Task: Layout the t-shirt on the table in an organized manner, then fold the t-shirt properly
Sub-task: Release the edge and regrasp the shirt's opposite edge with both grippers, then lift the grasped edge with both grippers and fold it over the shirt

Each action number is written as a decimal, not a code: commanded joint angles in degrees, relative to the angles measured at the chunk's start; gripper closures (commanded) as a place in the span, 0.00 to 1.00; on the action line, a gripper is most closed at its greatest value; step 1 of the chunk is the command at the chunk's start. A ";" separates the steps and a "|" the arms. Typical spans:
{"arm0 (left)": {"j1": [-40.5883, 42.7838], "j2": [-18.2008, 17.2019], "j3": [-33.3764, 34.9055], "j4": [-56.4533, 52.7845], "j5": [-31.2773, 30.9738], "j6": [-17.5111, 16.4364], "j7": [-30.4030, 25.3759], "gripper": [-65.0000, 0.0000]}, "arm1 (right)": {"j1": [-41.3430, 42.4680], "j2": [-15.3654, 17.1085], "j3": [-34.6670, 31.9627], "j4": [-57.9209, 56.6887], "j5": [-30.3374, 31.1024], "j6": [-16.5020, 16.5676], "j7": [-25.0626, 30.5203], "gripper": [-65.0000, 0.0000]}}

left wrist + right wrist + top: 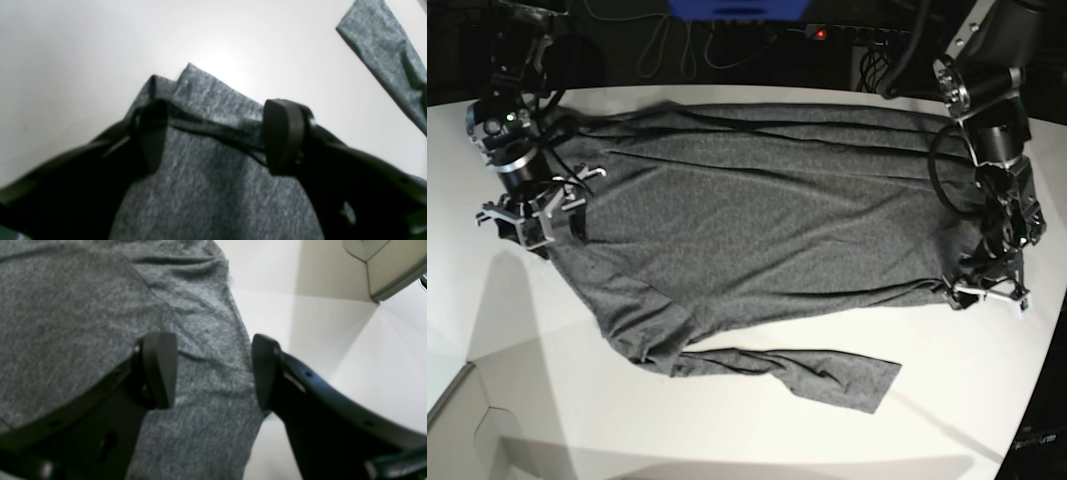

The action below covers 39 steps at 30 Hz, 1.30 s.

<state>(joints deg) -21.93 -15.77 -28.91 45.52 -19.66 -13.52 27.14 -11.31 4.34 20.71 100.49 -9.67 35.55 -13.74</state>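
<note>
Table point(757, 445): white, curved edge, somewhat wider than the garment.

Shirt point(757, 220): dark heathered grey, long sleeves, no print. Lies spread flat across the far-middle of the table, long axis running left to right. Shallow creases along the far edge. One sleeve point(812, 372) trails along the near side toward the right, lying free on the table. Near-left part bunched a little around the shoulder.

Step in hand, as I judge it: layout stage is nearly done; arms are stationed at opposite ends of the shirt, either for a last stretch or the first fold.

Left gripper point(217, 133), at the scene's right end: jaws spread wide, straddling a folded corner of the fabric. Cloth sits between the fingers, but they are not pinched on it.

Right gripper point(213, 370), at the scene's left end: jaws likewise wide apart, poised over the shirt edge where cloth meets bare table. Nothing held.

Next move calls for: both grippers to close on their edges, the left one first, then pull evenly. The loose sleeve needs tucking onto the body before any fold.
</note>
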 commanded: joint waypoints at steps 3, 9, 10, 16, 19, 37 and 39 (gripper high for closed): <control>-1.41 -0.63 0.03 0.86 -0.25 -0.06 -0.37 0.33 | 0.45 0.54 0.26 0.83 0.84 -0.43 1.47 0.45; -1.41 -0.63 0.03 0.94 -0.52 -0.06 -0.72 0.57 | 0.45 0.54 0.26 0.83 0.84 -0.43 1.47 0.45; -1.41 -0.63 -0.06 0.94 -0.52 -0.15 -0.81 0.64 | 0.45 0.54 0.26 0.83 0.84 -0.43 1.47 0.45; -1.41 -0.63 -0.24 1.12 -0.69 -0.59 -0.81 0.85 | 0.89 0.54 0.26 0.83 0.84 -0.43 1.47 0.45; -1.41 -0.63 -0.24 2.53 -0.69 -0.50 -0.37 1.00 | 1.07 0.54 0.26 0.83 0.84 -0.43 1.47 0.45; -1.06 -0.71 -0.32 11.67 -0.69 -0.24 3.50 1.00 | 23.66 2.56 -0.27 -24.14 0.84 -0.43 1.39 0.38; -1.06 -0.71 -0.32 11.67 -0.69 -0.24 3.50 1.00 | 27.18 2.83 -0.36 -29.15 0.84 -0.43 1.39 0.37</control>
<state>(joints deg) -21.47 -15.40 -29.12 56.03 -19.92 -13.54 31.97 14.63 6.50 20.21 70.65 -9.30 35.11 -13.50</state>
